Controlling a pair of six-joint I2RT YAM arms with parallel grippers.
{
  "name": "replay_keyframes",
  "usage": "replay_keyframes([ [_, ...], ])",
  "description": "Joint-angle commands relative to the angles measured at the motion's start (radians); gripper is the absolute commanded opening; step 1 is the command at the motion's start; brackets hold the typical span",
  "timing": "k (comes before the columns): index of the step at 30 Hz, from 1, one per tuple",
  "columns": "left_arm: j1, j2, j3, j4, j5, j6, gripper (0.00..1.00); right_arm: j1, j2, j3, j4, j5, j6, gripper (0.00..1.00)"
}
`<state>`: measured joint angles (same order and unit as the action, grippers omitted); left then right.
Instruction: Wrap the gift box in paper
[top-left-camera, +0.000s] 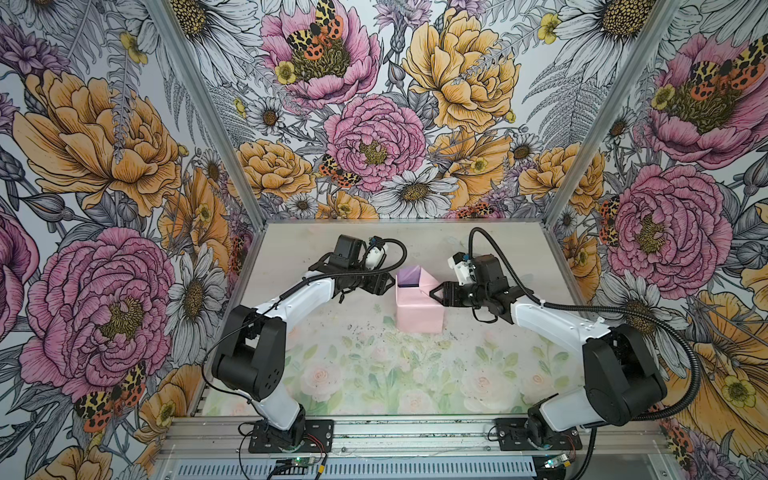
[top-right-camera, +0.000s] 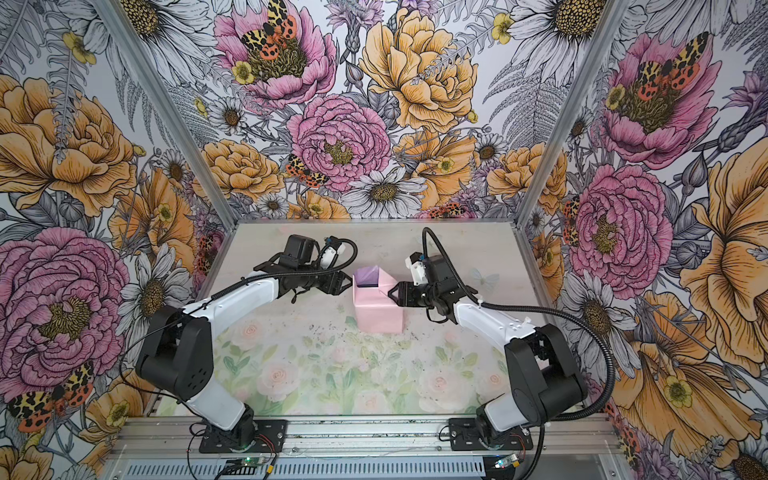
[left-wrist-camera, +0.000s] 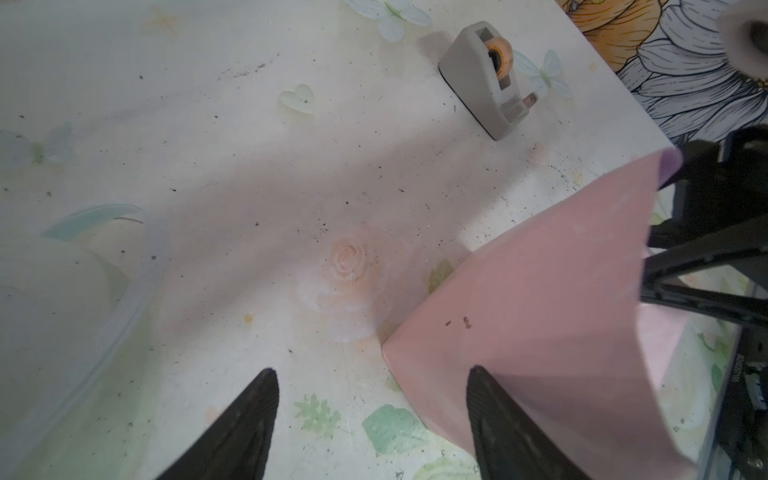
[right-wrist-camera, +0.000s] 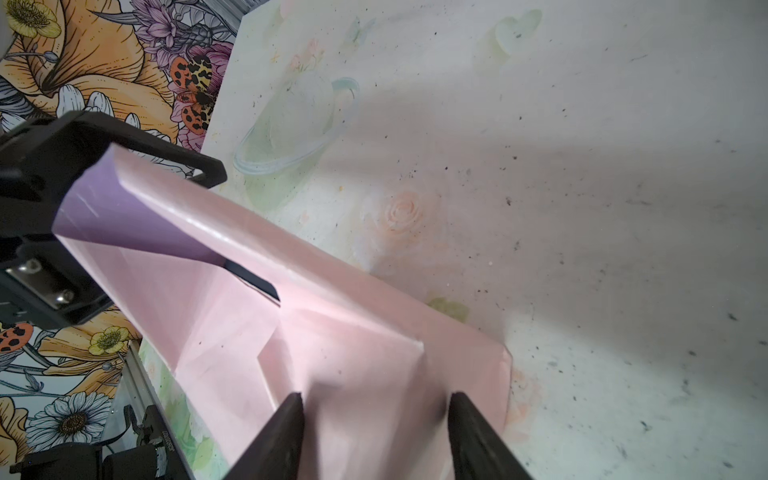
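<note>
The paper (top-left-camera: 417, 316) (top-right-camera: 376, 316) is folded round the gift box, pale pink outside, in the middle of the table. Its far end stands open and shows the lilac inner face (right-wrist-camera: 108, 208). Of the gift box only a dark sliver (right-wrist-camera: 253, 282) shows inside that opening. My left gripper (top-left-camera: 384, 284) (left-wrist-camera: 372, 372) is open beside the left wall of the paper (left-wrist-camera: 540, 311), with only table between its fingers. My right gripper (top-left-camera: 434, 291) (right-wrist-camera: 376, 395) is open at the right side, its fingertips against a folded pink flap (right-wrist-camera: 365, 365).
A grey tape dispenser (left-wrist-camera: 482, 79) stands on the table near the far right edge, beyond the wrapped box. The floral walls (top-left-camera: 124, 166) close in the table on three sides. The arm bases sit on the metal rail (top-left-camera: 415, 432) at the front.
</note>
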<state>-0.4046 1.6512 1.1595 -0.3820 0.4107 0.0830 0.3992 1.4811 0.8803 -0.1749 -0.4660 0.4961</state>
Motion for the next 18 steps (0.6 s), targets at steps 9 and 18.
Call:
replay_keyframes([
  [9, -0.057, 0.027, 0.029, 0.053, 0.047, -0.002, 0.73, 0.012, 0.022, -0.031, -0.068, 0.052, -0.028, 0.57],
  [18, -0.082, 0.070, 0.042, 0.027, 0.043, 0.048, 0.71, 0.013, 0.010, -0.031, -0.068, 0.042, -0.030, 0.57],
])
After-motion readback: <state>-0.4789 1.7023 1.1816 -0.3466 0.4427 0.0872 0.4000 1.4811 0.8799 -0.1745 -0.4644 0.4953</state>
